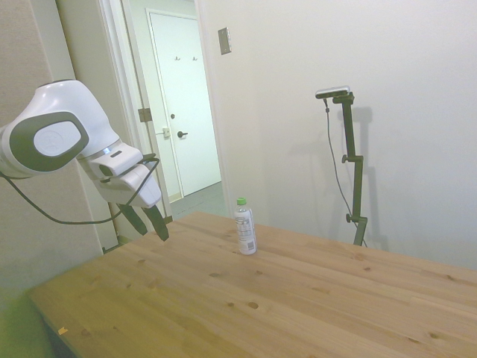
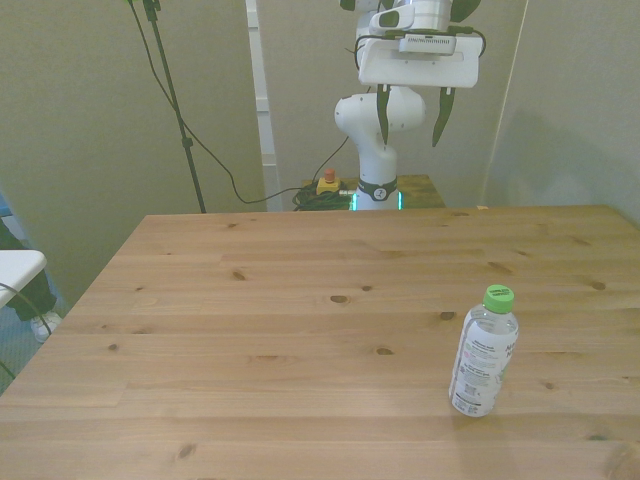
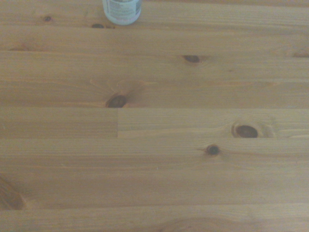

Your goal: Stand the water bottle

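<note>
The water bottle (image 1: 244, 227) stands upright on the wooden table (image 1: 298, 298), clear with a white label and a green cap. In the front view the water bottle (image 2: 483, 353) is near the table's front right. The wrist view catches only the base of the water bottle (image 3: 121, 10) at the picture's edge. My gripper (image 2: 410, 112) hangs open and empty high above the table's far edge, well away from the bottle. In the side view the gripper (image 1: 147, 221) points down over the table's left end.
A wooden table (image 2: 300, 320) fills the front view. A white door (image 1: 186, 112) and a wall stand behind the table in the side view. A white object (image 2: 15, 270) sits off the table at the front view's left.
</note>
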`<state>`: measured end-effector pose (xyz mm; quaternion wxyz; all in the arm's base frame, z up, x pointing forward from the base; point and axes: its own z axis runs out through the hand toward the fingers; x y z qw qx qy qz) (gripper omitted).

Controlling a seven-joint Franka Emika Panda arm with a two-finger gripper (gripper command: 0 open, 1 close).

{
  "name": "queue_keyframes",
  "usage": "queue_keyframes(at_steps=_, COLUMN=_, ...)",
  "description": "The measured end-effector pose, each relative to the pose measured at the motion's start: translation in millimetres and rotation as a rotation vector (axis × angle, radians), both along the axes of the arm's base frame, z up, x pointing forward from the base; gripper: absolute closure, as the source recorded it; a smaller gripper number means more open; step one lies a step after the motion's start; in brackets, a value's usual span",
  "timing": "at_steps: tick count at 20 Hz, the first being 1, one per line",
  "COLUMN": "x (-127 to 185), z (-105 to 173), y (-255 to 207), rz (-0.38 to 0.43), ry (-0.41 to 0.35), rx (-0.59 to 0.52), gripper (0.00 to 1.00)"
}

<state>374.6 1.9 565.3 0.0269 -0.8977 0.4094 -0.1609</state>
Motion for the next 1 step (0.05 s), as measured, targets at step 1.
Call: queue_keyframes(at_steps=1, x=-0.3, z=-2.5, y=-1.6, rz=0.003, ry=0.006, rx=0.006, gripper=0.00)
